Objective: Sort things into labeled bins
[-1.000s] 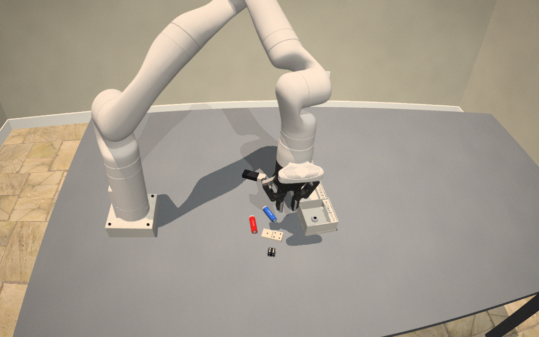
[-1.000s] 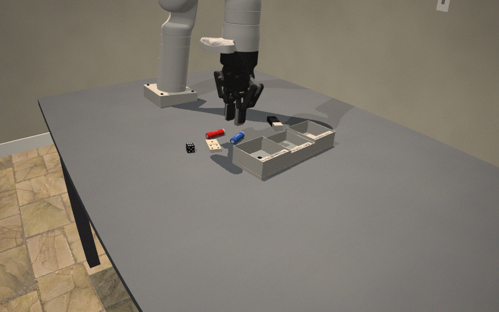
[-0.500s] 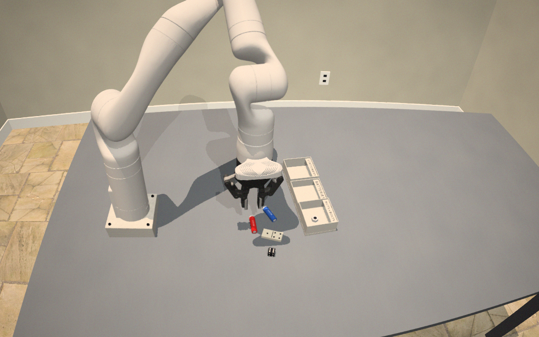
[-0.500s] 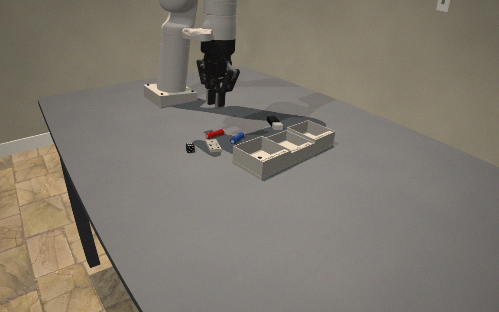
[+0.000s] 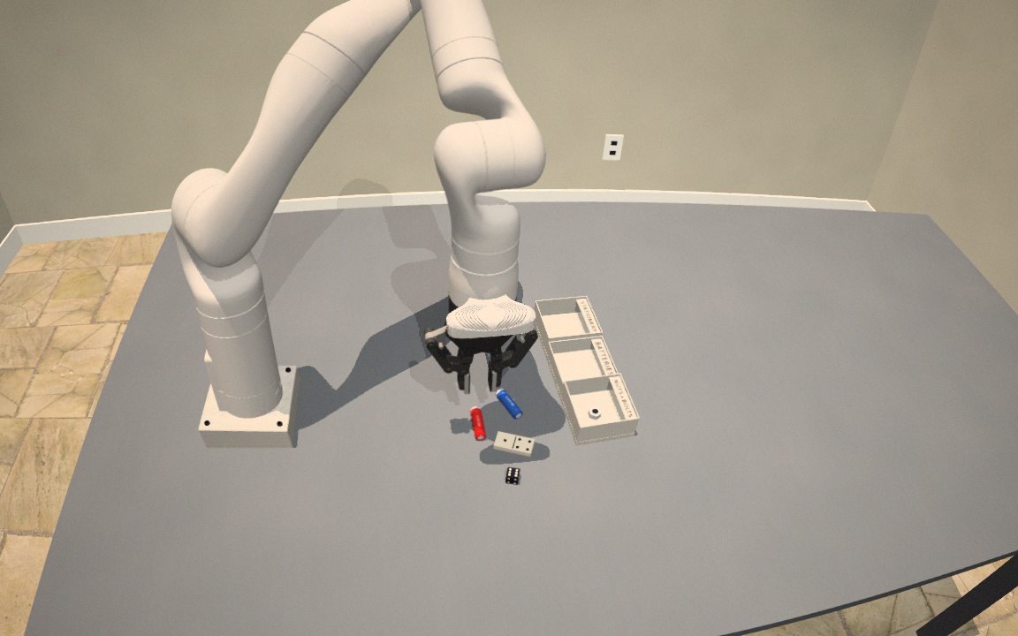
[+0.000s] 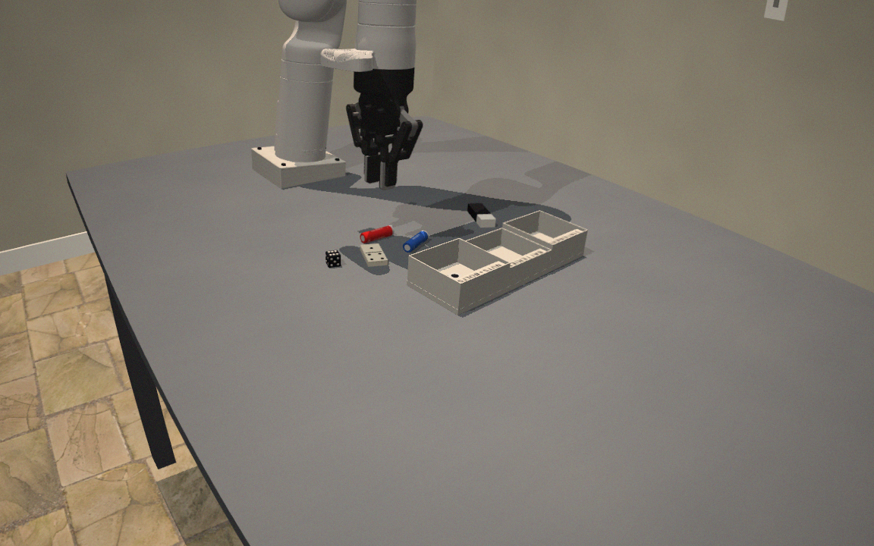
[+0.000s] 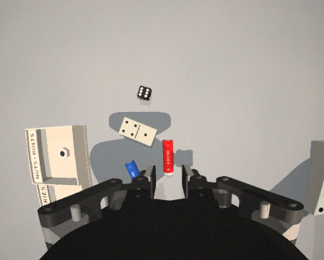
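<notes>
My gripper (image 5: 478, 386) hangs above the table, left of the bins, with its fingers a narrow gap apart and nothing between them; it also shows in the wrist view (image 7: 169, 178). A red battery (image 5: 478, 424) and a blue battery (image 5: 509, 403) lie just in front of it. A white domino (image 5: 517, 443) and a black die (image 5: 512, 476) lie nearer the front. A row of three joined bins (image 5: 586, 366) stands to the right. The near bin, labelled NUTS+BOLTS, holds a nut (image 5: 595, 412). The middle bin reads BATTERIES. A black and white USB stick (image 6: 481, 214) lies beside the far bin.
The arm's base (image 5: 247, 419) stands on the table to the left of the things. The far bin's label is too small to read. The USB stick is hidden behind the gripper in the top view.
</notes>
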{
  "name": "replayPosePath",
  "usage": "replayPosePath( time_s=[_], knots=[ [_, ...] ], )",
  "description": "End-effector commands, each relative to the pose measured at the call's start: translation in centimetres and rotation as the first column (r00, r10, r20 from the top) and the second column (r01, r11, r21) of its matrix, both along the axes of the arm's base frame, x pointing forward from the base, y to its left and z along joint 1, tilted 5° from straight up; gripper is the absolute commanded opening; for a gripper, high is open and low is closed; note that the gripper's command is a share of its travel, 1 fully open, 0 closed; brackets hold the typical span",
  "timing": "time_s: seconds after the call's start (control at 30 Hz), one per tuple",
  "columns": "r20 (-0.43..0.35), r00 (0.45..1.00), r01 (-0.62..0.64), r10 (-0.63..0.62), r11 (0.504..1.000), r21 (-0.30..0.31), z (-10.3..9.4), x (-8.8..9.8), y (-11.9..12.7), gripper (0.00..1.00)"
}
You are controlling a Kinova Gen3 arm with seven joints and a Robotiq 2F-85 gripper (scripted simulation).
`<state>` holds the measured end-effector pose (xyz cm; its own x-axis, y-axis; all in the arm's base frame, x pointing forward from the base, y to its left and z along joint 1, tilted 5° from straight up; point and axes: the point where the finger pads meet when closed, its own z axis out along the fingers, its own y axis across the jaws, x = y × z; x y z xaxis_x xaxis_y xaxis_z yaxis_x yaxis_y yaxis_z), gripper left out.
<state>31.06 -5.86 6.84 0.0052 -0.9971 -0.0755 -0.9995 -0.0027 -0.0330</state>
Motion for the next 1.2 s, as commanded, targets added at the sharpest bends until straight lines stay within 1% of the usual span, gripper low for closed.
replayPosePath(
  time_s=[0.0,0.9,1.17],
  knots=[
    [0.001,1.0,0.001,-0.001,1.0,0.0,0.0,0.0,-0.1,0.29],
    [0.001,1.0,0.001,-0.001,1.0,0.0,0.0,0.1,-0.1,0.29],
    [0.001,1.0,0.001,-0.001,1.0,0.0,-3.2,-0.1,-0.1,0.29]
  ],
)
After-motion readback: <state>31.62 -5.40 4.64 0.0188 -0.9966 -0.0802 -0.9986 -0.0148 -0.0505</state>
